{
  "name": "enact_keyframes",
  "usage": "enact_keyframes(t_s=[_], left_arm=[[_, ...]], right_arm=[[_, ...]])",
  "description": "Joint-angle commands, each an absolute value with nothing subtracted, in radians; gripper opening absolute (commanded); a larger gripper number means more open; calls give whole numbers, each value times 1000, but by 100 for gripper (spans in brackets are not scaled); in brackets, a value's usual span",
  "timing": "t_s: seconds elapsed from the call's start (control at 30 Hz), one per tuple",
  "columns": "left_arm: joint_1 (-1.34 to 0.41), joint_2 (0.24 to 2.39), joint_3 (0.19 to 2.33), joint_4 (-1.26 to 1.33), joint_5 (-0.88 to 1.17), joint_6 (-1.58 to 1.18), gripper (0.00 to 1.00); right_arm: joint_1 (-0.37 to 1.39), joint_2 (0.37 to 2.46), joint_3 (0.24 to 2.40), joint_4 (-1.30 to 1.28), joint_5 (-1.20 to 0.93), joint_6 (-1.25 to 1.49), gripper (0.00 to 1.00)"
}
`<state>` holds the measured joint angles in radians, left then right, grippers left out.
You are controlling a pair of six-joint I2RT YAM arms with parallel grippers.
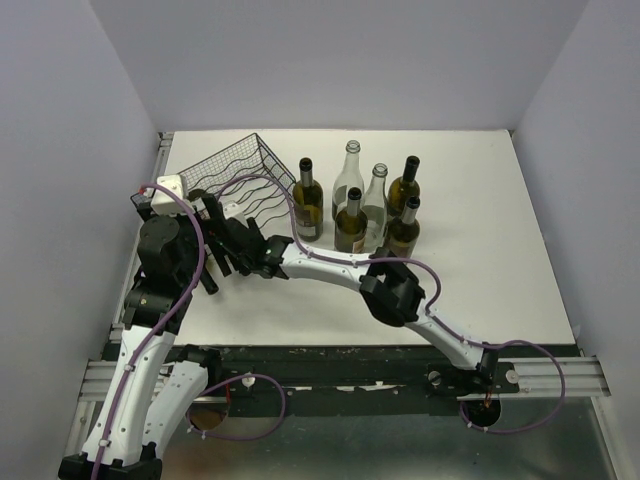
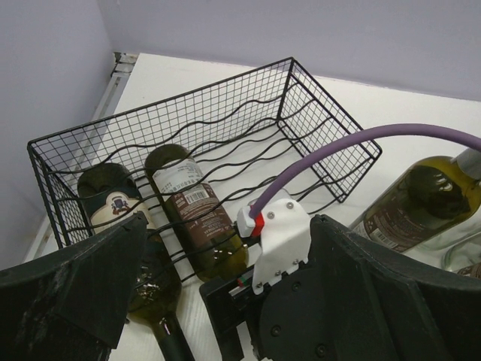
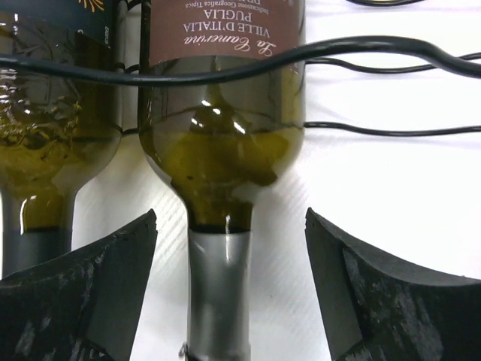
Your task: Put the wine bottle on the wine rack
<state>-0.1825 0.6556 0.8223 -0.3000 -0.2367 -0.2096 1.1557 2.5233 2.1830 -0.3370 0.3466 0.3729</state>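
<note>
Black wine rack (image 1: 235,160), two wine bottles (image 2: 197,214) inside, six upright bottles (image 1: 350,225); left claw (image 2: 229,226), right claw (image 3: 229,226) spread apart.

- From above, the near end of the wine rack (image 1: 245,165) is hidden behind the left arm (image 1: 165,255) and its white camera (image 1: 166,190). The bottles lying in it are mostly covered.
- In the right wrist view, the wine bottle (image 3: 222,143) is cut off at the top edge. Its foil neck leaves the bottom edge, mouth unseen.
- The second bottle (image 3: 52,128) beside it is cut by the left edge.
- In the left wrist view, the right wrist (image 2: 282,248) covers the wine bottle's neck.
- A green bottle (image 2: 421,199) is cut by the right edge there.
</note>
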Motion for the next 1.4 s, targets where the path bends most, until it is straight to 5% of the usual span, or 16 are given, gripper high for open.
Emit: enact_keyframes(t_s=[0.0, 0.33, 0.93, 1.37], left_arm=[[-176, 627, 833, -308, -328, -199, 99], [-176, 529, 909, -363, -278, -210, 99], [-176, 471, 1029, -572, -5, -215, 99], [-176, 641, 999, -405, 228, -267, 99]], right_arm=[[1158, 2393, 2131, -296, 339, 391, 88], [1157, 2205, 2056, -408, 298, 425, 91], [1138, 1585, 1809, -621, 646, 420, 87], [1114, 1500, 1661, -744, 896, 512, 89]])
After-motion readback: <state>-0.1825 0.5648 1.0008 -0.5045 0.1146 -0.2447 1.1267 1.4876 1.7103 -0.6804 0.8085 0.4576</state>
